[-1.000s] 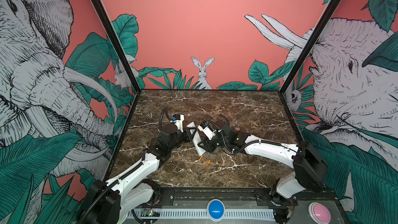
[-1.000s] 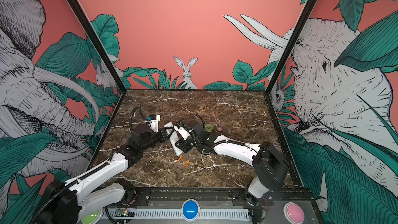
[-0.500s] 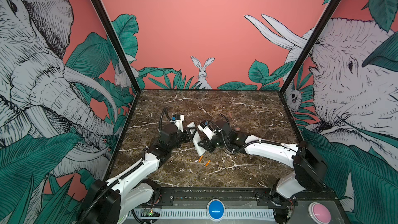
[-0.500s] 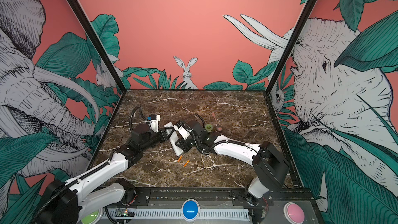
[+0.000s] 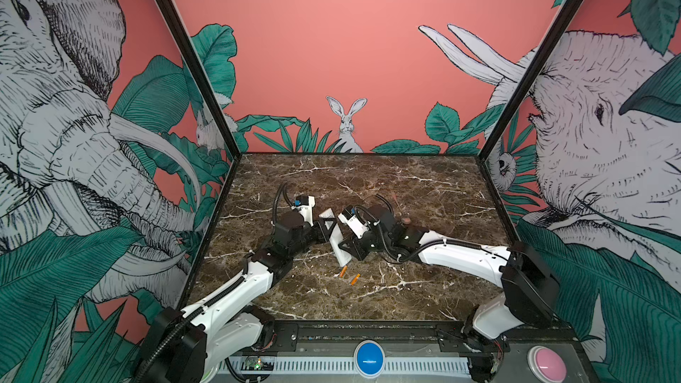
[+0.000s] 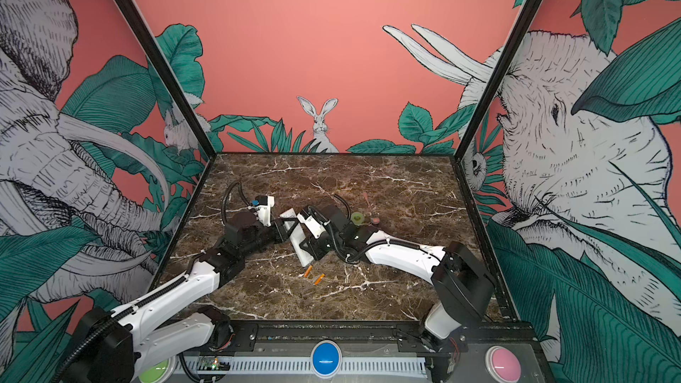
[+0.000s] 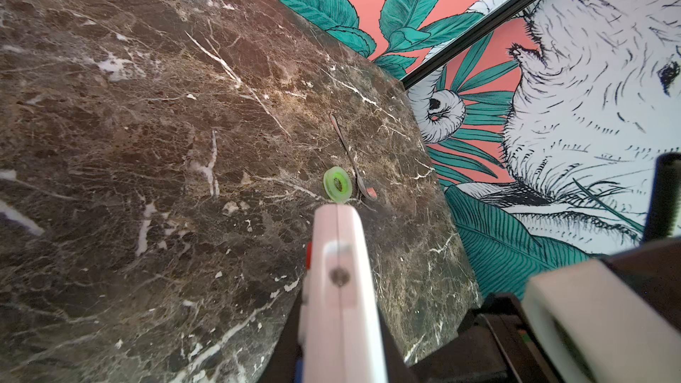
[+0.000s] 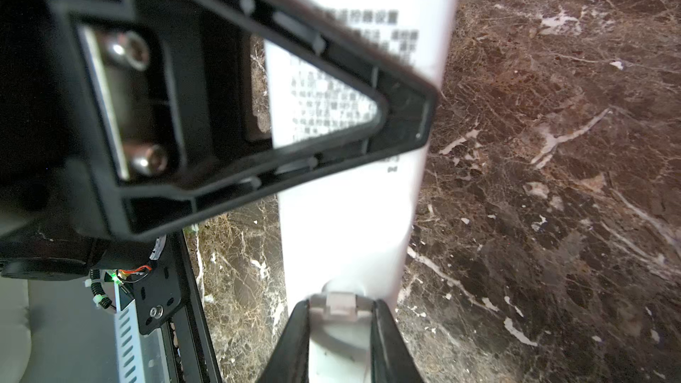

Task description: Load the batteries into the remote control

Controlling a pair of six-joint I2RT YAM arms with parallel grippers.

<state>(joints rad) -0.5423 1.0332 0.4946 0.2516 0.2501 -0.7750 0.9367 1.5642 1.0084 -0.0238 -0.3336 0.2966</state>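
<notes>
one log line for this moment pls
left claw: shut on remote control, far end | right claw: shut on remote control, near end | batteries: both on table, not loaded

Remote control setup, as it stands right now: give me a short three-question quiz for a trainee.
1. True or false: both batteries lie on the table, outside the remote control.
2. The left pincer is clamped on: A) a battery, B) the remote control, C) nothing.
3. What colour is the ring-shaped roll on the table?
Key: 1 true; 2 B; 3 green.
</notes>
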